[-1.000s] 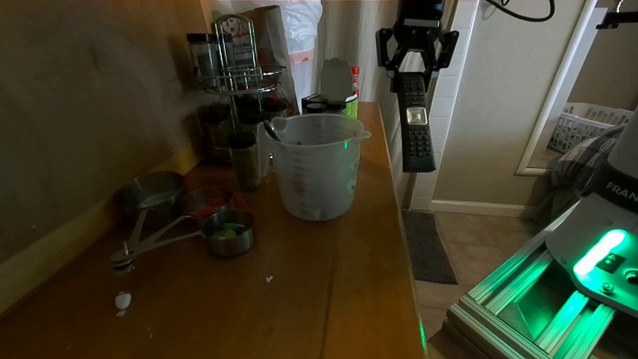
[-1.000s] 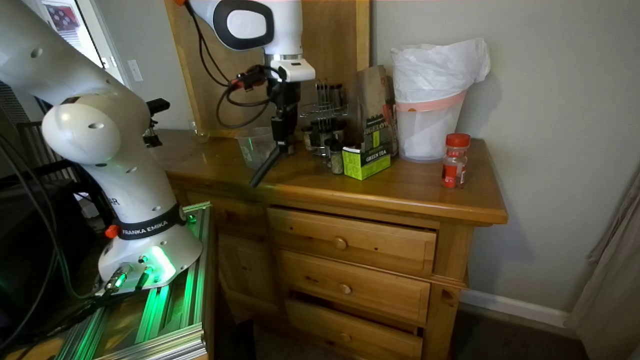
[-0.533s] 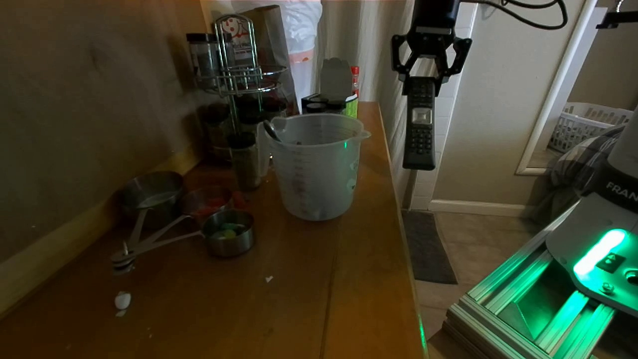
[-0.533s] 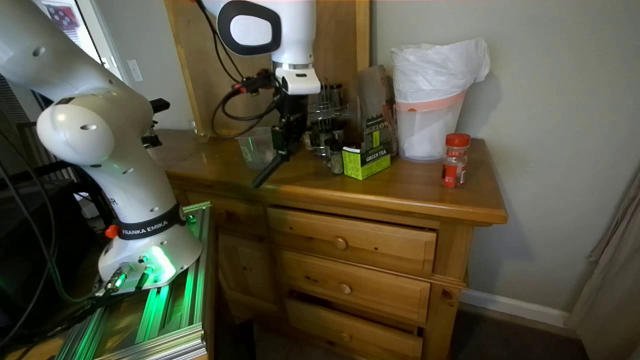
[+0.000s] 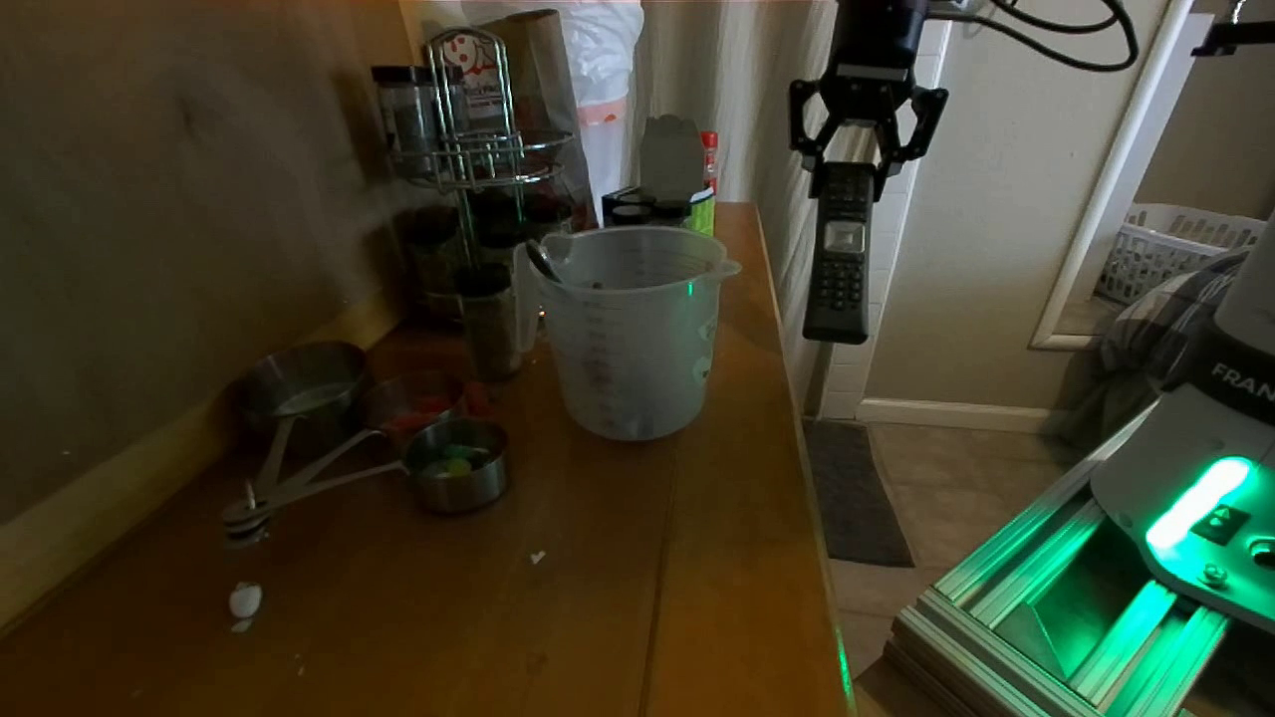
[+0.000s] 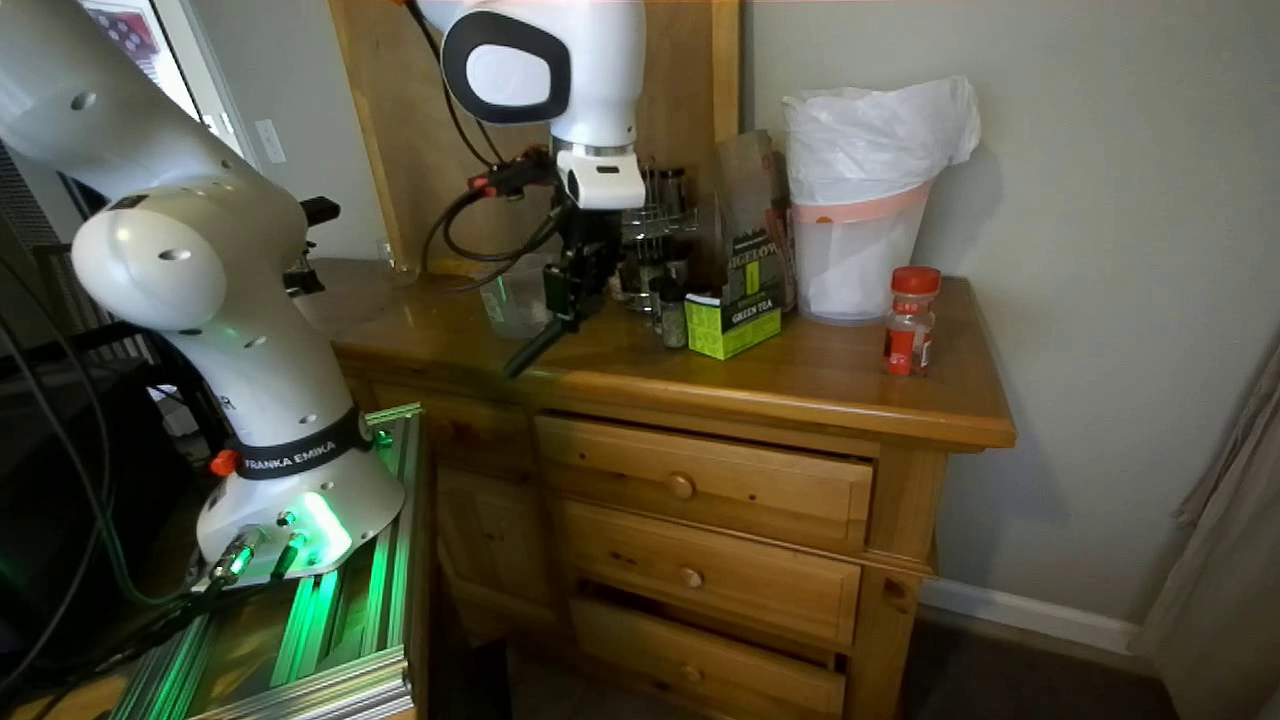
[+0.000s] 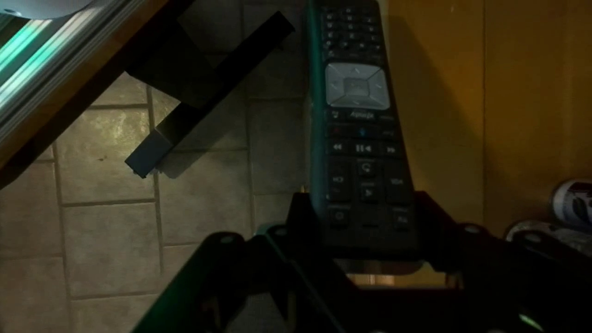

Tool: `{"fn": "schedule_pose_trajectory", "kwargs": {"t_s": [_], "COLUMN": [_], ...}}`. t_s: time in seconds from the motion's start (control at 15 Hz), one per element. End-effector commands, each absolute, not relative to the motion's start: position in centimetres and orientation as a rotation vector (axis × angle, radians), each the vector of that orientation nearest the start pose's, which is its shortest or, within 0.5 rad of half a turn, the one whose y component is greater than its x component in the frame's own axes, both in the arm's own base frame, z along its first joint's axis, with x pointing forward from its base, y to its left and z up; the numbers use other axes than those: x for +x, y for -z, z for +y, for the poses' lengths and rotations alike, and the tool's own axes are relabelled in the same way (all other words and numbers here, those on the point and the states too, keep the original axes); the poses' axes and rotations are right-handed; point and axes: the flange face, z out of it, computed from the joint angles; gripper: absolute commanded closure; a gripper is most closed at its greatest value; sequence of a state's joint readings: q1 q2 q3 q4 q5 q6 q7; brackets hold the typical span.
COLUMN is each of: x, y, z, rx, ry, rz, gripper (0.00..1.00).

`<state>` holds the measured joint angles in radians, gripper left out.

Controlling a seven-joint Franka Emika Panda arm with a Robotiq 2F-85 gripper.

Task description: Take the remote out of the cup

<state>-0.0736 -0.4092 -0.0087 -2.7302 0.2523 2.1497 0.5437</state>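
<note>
The remote point(image 5: 839, 264) is a long black bar with a silver pad. My gripper point(image 5: 847, 184) is shut on one end of it, a finger on each side. It hangs down in the air, tilted, past the cup's spout side in an exterior view. In another exterior view the remote point(image 6: 535, 350) slants down in front of the counter edge, below the gripper point(image 6: 565, 312). In the wrist view the remote point(image 7: 363, 134) fills the space between the fingers point(image 7: 365, 212). The translucent measuring cup point(image 5: 637, 349) stands upright on the counter, apart from the remote; it is partly hidden behind the gripper point(image 6: 508, 308).
The wooden counter point(image 5: 598, 617) ends near the remote, with floor beyond. Metal measuring cups point(image 5: 458, 478), a spice rack point(image 5: 478, 159) and dark jars point(image 5: 490, 329) stand beside the cup. A green tea box point(image 6: 735, 325), a white bin point(image 6: 860, 250) and a red-capped shaker point(image 6: 910, 325) stand farther along.
The gripper, still holding the remote, has shifted right in one exterior view and sunk slightly. The remote's tilt has changed a little. The cup has not moved.
</note>
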Motion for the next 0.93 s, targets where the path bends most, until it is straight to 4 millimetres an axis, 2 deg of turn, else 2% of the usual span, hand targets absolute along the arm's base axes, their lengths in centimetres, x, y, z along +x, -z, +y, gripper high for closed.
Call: {"fn": "schedule_pose_trajectory", "kwargs": {"t_s": [0.0,0.33,0.47,0.67,0.87], "x": [37.1,38.7,39.3,40.2,41.2], "y": [-33.0,-32.9,-32.8,-31.6,-30.5], "z": [-3.9,-4.5,-3.8,-2.4,-1.6], "rx": [-2.583,-2.416,-2.408,-2.489,-2.475], "ry": [-0.391,-0.345,-0.351,-0.357,-0.329], "rz": [1.163,1.189,1.175,1.211,1.221], "gripper": [0.68,0.68,0.68,0.68,0.68]}}
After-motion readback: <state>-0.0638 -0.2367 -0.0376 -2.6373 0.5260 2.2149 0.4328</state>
